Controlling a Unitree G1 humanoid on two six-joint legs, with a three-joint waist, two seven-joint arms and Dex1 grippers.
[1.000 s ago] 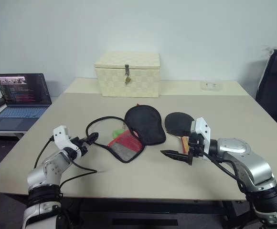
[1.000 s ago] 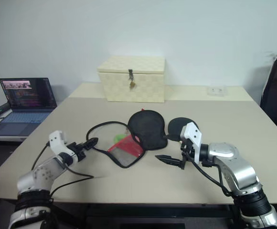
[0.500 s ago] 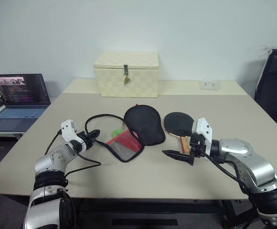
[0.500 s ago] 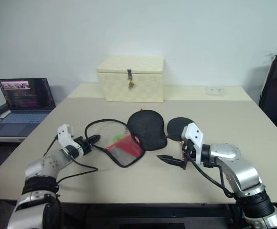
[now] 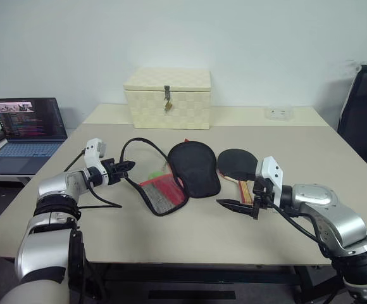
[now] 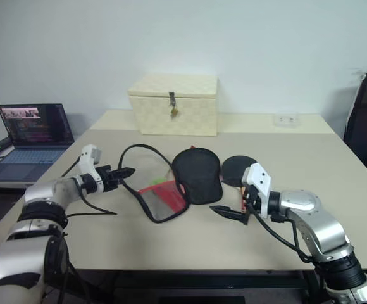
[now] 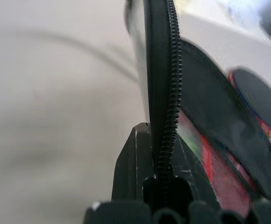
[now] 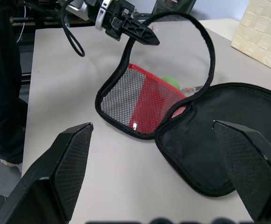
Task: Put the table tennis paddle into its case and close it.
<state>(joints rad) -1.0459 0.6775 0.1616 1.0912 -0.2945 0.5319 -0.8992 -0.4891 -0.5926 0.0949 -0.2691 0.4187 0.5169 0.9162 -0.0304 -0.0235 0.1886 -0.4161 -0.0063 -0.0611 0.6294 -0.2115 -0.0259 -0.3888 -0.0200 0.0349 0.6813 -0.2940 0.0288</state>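
My left gripper [image 5: 124,167], at the centre left of the frame, has just clamped on the zipper strip [image 7: 162,93] of the case [image 5: 193,166] and lifted it, so closing can begin. The paddle [image 5: 236,163] lies right of centre beside my spread right gripper [image 5: 229,205].

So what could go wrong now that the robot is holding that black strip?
The left gripper is shut on the zipper strip of the case, which looks thin. If it pulls hard, the strip might slip out, or the whole case could drag across the table. The case also lies close to the table tennis paddle, so it might bump the paddle away from the open right gripper.
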